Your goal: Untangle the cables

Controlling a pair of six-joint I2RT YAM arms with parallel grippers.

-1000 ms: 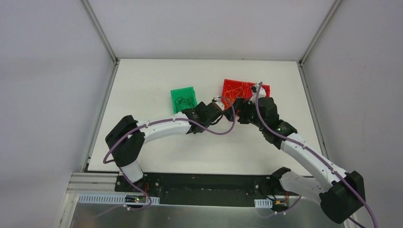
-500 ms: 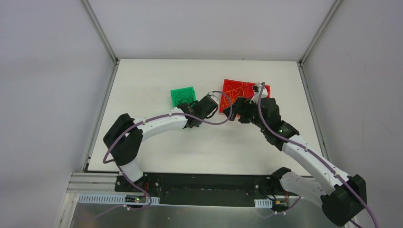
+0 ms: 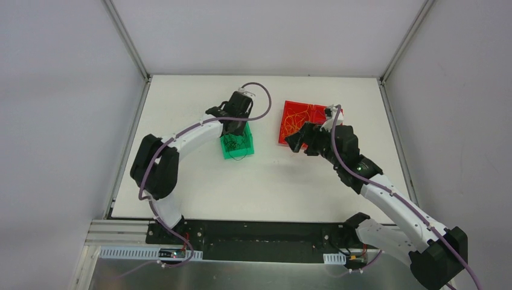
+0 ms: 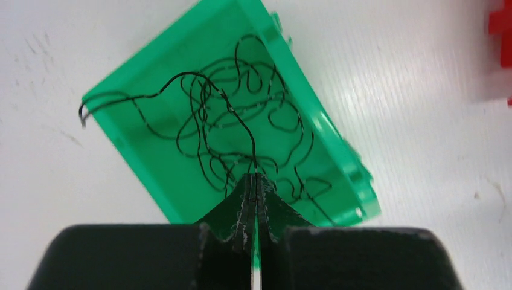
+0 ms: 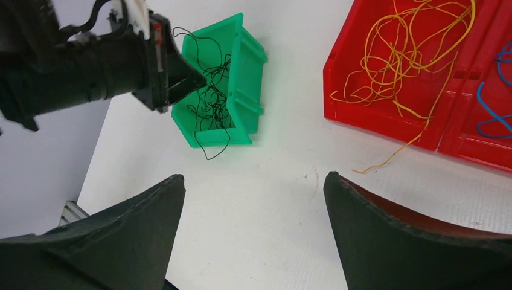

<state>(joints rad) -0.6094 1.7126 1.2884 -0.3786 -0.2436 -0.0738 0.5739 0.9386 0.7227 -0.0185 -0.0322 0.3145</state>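
Nearest me, the right end effector [image 5: 250, 181] hung wide open over the tabletop [image 5: 290, 211]. Beyond it, the left end effector [image 4: 255, 181] was pinched tight on a strand of the black cables [image 4: 241, 121] piled in the green bin [image 4: 139, 157]. Farther back, orange cables [image 5: 392, 54] and blue cables [image 5: 492, 115] lay in the red tray [image 5: 386, 124].

Left gripper [image 4: 255, 177] moved over green bin [image 4: 151, 166], clamping black cable [image 4: 231, 109]

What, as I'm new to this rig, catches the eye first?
A bright green plastic bin left of centre holds thin black wires, with the left gripper pinched shut on one strand. Right of it, a red plastic tray holds orange-yellow wires, one trailing onto the white table.
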